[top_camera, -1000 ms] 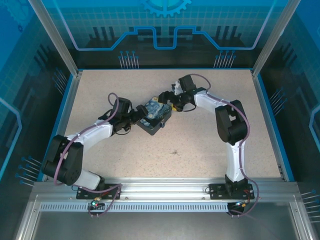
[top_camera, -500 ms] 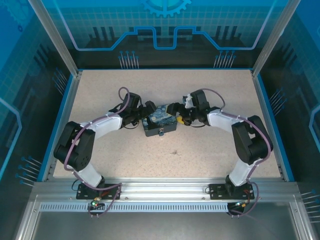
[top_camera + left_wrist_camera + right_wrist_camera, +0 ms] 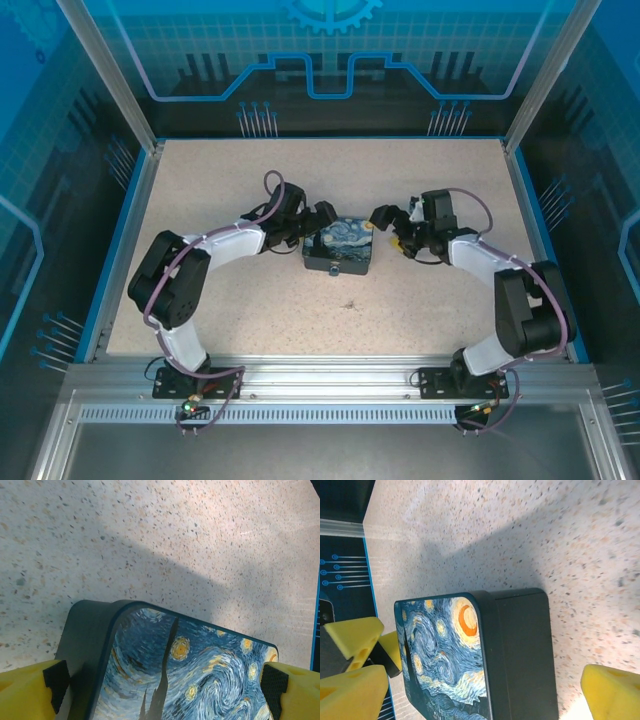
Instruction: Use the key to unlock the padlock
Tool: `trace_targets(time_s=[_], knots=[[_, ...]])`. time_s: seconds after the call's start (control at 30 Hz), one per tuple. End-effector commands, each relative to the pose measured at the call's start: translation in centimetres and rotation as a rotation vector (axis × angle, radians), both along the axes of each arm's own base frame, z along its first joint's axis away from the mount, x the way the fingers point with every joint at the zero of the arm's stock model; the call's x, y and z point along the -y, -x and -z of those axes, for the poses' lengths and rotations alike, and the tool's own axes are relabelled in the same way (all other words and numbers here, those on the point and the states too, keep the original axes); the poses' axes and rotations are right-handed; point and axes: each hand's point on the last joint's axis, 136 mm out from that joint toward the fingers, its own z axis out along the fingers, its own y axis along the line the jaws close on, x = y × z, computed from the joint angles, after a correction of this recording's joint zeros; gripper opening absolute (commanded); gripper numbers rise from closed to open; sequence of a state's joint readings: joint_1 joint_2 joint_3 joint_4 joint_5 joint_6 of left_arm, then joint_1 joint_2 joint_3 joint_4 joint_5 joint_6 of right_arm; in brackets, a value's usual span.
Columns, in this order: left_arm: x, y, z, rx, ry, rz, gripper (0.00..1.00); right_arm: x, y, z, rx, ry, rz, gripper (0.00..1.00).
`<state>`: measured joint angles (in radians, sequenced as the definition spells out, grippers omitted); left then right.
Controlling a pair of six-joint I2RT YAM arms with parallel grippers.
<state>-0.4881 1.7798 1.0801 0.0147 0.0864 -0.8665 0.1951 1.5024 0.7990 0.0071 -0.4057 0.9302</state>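
readable text: none | box lid (image 3: 340,240): swirly painting (no lettering legible) | signs: none

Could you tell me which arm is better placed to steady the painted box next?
Probably left: the open left gripper straddles the painted box, pads close against both sides; the open right gripper straddles it with visible gaps.

The speckled beige worktop (image 3: 440,180) is carrying a dark box (image 3: 341,243) with a swirly blue-and-yellow painted lid, sitting flat around its middle. A small dark speck (image 3: 350,303) is lying closer to the near edge, apart from the box.
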Motion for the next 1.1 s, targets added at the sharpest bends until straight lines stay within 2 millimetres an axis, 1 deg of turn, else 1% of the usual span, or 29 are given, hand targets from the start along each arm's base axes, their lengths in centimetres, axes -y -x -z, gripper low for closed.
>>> trace_targets(time_s=[0.0,0.1,0.23,0.27,0.37,0.57,0.6,0.73,0.87,0.97,1.07], knots=[[1.0,0.3,-1.0,0.025,0.027,0.007,0.99,1.0,1.4,-0.4,0.011,0.050,-0.013,0.99],[0.5,1.1,-1.2,0.035,0.026,-0.007,0.99,0.9,2.6,-0.7,0.017,0.054,-0.050,0.98],[0.0,2.3,-1.5,0.050,0.040,-0.023,0.99,0.8,4.7,-0.6,0.023,0.067,-0.087,0.97],[-0.1,2.7,-1.6,0.052,0.041,-0.022,0.99,0.8,5.3,-0.3,0.017,0.070,-0.097,0.97],[0.3,3.6,-1.5,0.054,0.048,-0.013,0.99,0.6,6.9,0.1,0.000,0.072,-0.119,0.97],[2.0,4.9,-1.6,0.060,0.084,0.012,0.99,-1.2,9.5,1.0,-0.022,0.065,-0.195,0.97],[2.2,5.2,-1.7,0.057,0.094,0.015,0.99,-1.5,9.7,1.1,-0.026,0.064,-0.207,0.97],[2.1,5.4,-2.0,0.066,0.117,-0.001,0.99,-3.1,10.8,1.4,-0.040,0.055,-0.248,0.97],[1.1,5.7,-2.5,0.085,0.077,-0.017,0.99,-4.4,11.5,1.4,-0.042,0.064,-0.276,0.97],[0.1,5.9,-3.1,0.108,0.033,-0.025,0.99,-4.9,11.4,1.7,-0.046,0.072,-0.281,0.97],[-0.9,6.1,-3.3,0.113,-0.002,-0.036,0.99,-5.0,10.9,2.0,-0.051,0.080,-0.278,0.97]])
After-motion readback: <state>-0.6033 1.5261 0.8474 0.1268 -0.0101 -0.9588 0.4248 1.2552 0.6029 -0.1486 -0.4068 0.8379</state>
